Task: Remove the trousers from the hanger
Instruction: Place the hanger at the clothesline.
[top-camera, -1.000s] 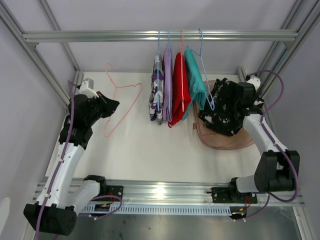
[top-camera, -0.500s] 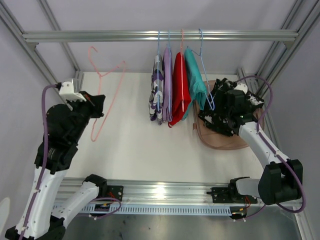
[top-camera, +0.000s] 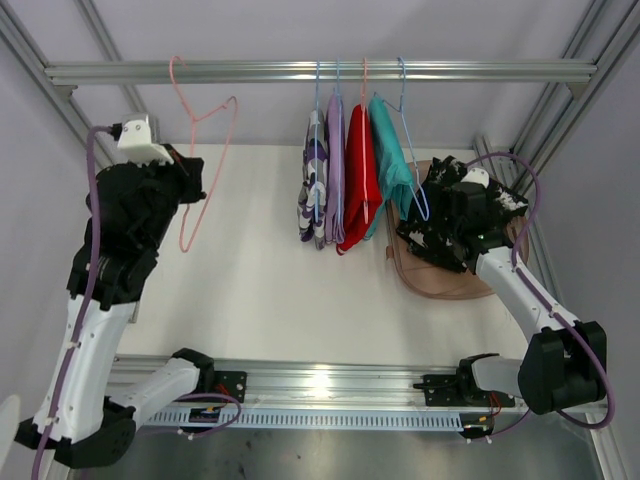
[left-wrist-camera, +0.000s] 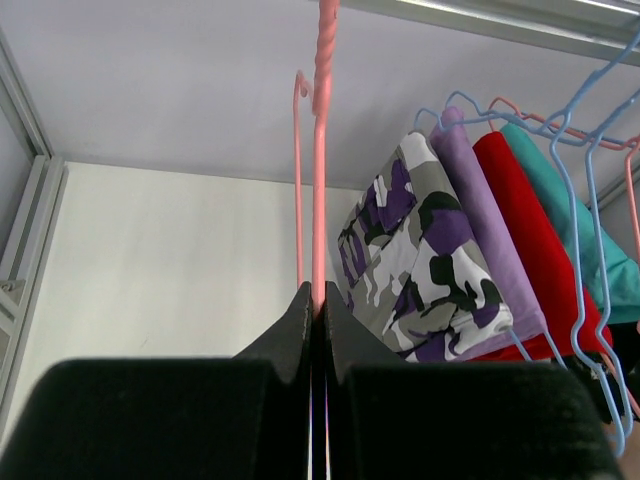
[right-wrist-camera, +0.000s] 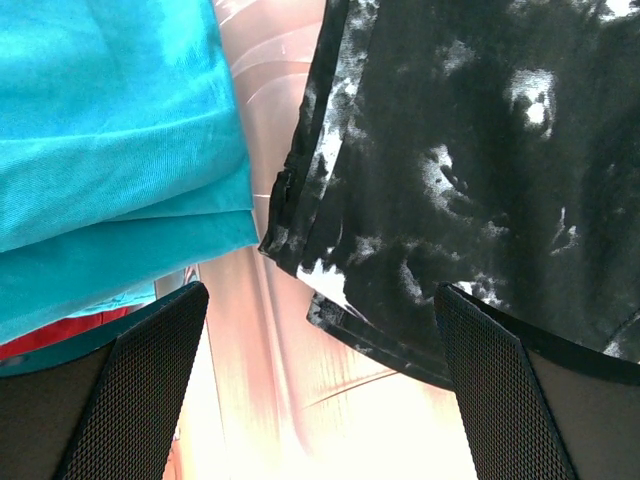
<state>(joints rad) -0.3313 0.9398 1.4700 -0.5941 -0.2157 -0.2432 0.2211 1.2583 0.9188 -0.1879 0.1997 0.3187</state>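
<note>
4 trousers (top-camera: 360, 180) hang on the rail (top-camera: 300, 71); my left gripper (left-wrist-camera: 316, 296) clamps the pink hanger (top-camera: 207, 150), right gripper (right-wrist-camera: 320, 290) gapes over the black pair (right-wrist-camera: 480, 150).

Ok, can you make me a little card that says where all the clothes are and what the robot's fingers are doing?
left fingers: shut on the pink hanger, held up near the rail
pink hanger: empty, no clothes on it
right fingers: open, over the black speckled trousers
black speckled trousers: off any hanger, lying on the brown tray
hanging from the rail: patterned trousers, lilac trousers, red trousers, teal trousers
</note>
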